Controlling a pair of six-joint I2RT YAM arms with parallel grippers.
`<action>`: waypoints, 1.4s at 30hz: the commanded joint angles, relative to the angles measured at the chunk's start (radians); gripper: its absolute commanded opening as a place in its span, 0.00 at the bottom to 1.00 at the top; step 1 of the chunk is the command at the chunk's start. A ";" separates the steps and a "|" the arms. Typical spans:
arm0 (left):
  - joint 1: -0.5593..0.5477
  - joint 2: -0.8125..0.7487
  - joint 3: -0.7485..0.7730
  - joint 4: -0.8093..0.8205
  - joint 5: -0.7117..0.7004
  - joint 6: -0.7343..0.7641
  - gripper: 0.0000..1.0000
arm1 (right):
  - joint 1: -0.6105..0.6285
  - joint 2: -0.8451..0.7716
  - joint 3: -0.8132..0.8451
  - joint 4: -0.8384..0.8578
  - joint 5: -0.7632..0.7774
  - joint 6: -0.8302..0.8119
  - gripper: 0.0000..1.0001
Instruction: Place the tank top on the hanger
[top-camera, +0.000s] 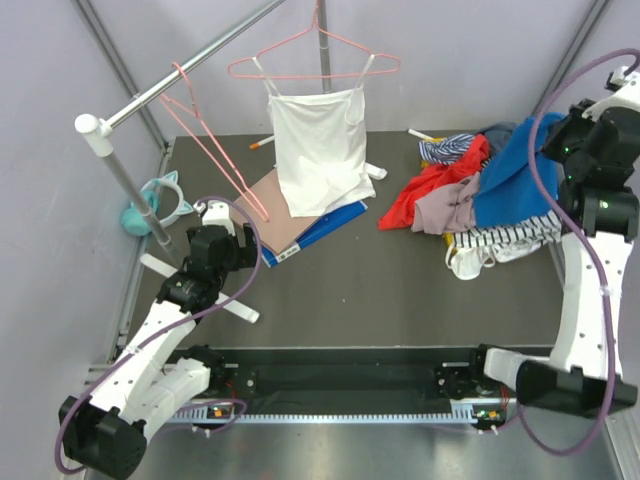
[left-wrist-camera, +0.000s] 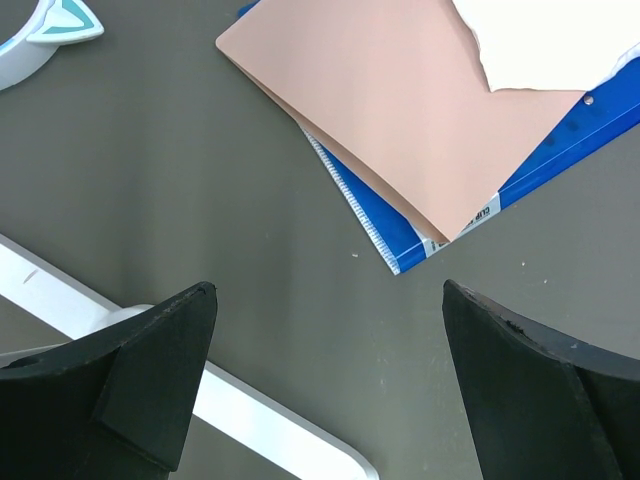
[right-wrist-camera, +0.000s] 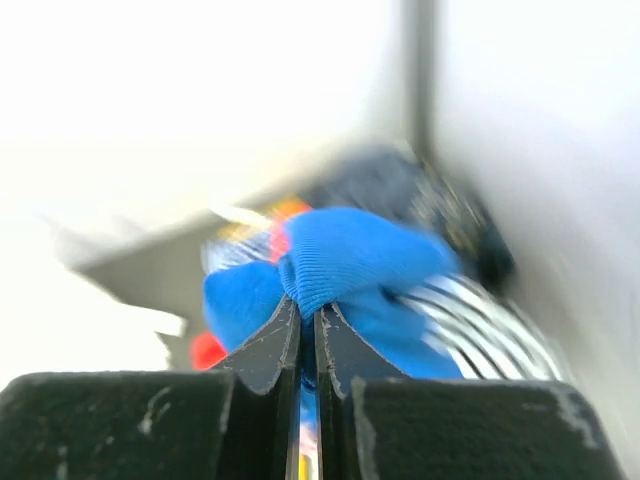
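Dark grey table (top-camera: 340, 290) sits under pale walls, with a rail (top-camera: 190, 62) slanting across the back left. Our right gripper (right-wrist-camera: 308, 312) is clamped tight on a fold of the tank top (right-wrist-camera: 350, 255), jaws almost touching. It holds that fold raised at the far right, while the rest of the blue fabric drapes down onto the pile (top-camera: 450, 205) of other clothes.

Our left gripper (left-wrist-camera: 330, 300) is wide open and empty, above bare table beside a folder (left-wrist-camera: 400, 120). The hanger (top-camera: 215, 145) hangs empty from the rail at the left, its long side slanting down toward the folder, just beyond the left gripper. So the hanger lies well apart from the tank top, across the table to the left, and our left arm is much the nearer to it. We judge that the tank top must travel leftward, or the left gripper must fetch the hanger.
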 joint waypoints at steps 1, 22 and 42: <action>-0.001 0.000 -0.001 0.046 -0.009 -0.002 0.99 | 0.145 -0.101 0.098 0.202 -0.132 -0.057 0.00; -0.002 -0.007 0.002 0.040 -0.033 -0.008 0.99 | 0.988 0.093 0.158 0.431 0.022 -0.080 0.00; -0.080 0.112 0.009 0.046 0.100 -0.005 0.98 | 0.843 0.094 -0.502 0.325 0.156 0.291 0.84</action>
